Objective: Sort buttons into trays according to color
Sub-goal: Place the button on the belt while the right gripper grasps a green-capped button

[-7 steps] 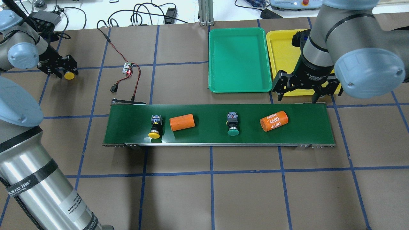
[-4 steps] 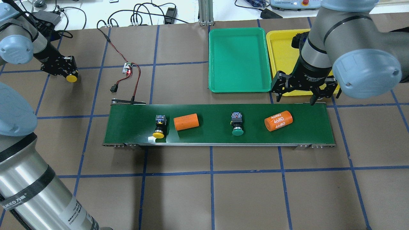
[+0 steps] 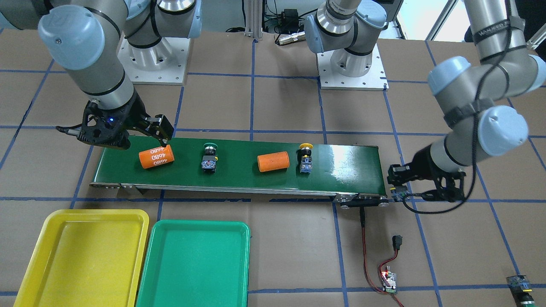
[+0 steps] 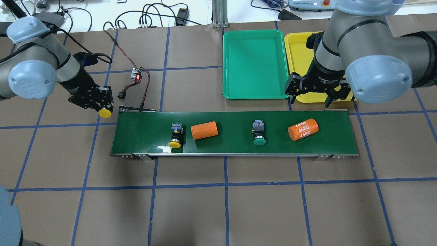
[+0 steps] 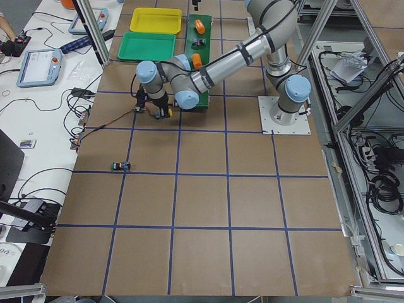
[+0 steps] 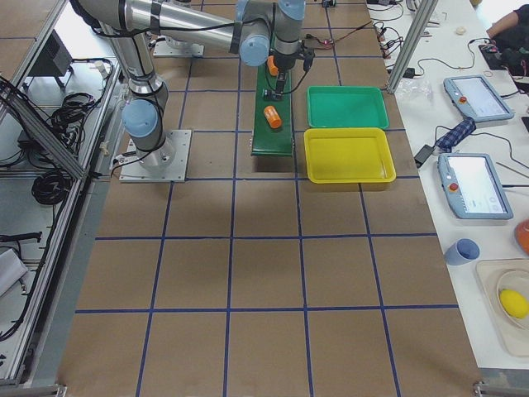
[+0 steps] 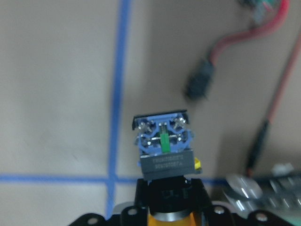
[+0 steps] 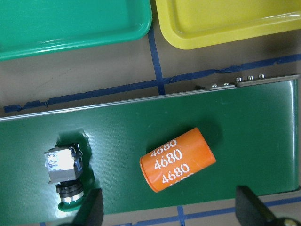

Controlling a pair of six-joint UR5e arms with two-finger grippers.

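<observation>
There's the left gripper [image 4: 99,99], jaws clamped on a yellow-capped button [image 4: 105,112], hanging just off the left end of the conveyor belt [image 4: 235,145]! Over on the right, the right gripper [image 4: 310,101] hovers with jaws spread wide above the belt's far edge, near the 4680 cylinder [image 4: 303,129], with the green tray [image 4: 254,65] and yellow tray [image 4: 297,48] just beyond. On the belt lie a second yellow button [image 4: 175,136] and a green button [image 4: 258,134], well apart.

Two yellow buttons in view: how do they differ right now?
Grip: the held button is clamped in the left gripper, while the belt button lies free on its side.
Place: the held button is just off the conveyor's end, and the belt button sits on it beside the plain cylinder.
Both have yellow caps and blue-grey contact blocks.
</observation>
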